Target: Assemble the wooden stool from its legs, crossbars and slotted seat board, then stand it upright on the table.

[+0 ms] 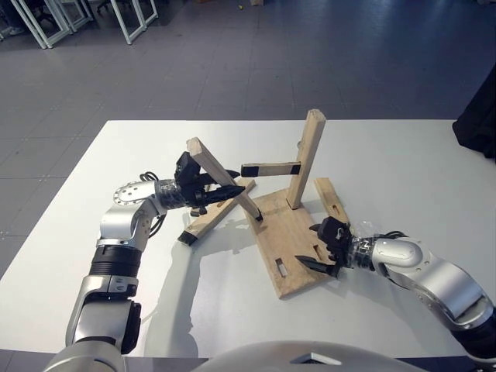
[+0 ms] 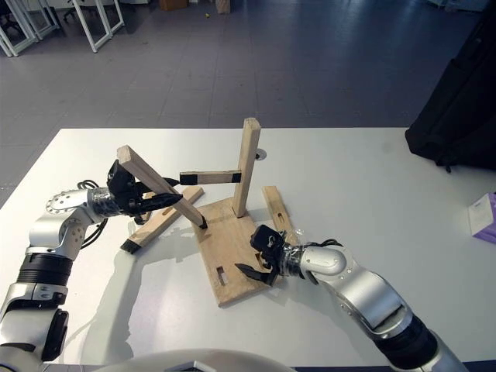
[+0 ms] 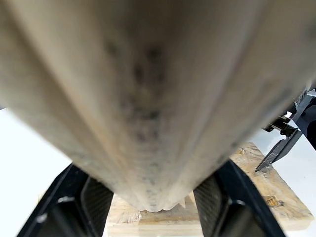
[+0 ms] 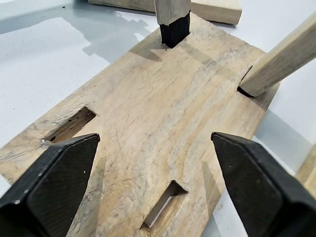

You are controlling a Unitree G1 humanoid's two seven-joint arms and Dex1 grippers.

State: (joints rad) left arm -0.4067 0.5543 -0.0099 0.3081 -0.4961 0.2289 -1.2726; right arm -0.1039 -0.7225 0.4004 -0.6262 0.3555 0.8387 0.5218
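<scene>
Jaws low over the white table, grey tiled floor beyond

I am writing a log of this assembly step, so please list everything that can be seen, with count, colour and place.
seat board: 1, pale wood, flat on the table
upright leg: 1, pale wood, standing in the board's far end
crossbar: 1, wood with black ends, joined to the upright leg, pointing left
tilted leg: 1, wood with black tip, tip on the board
lying leg: 1, wood with black end, left of the board
notched piece: 1, wood, right of the board
table: 1, white
bag: 1, black, beyond the table's right side
box: 1, pale purple, table's right edge
left gripper: black, shut on the tilted leg
right gripper: black, open, over the board's near end
</scene>
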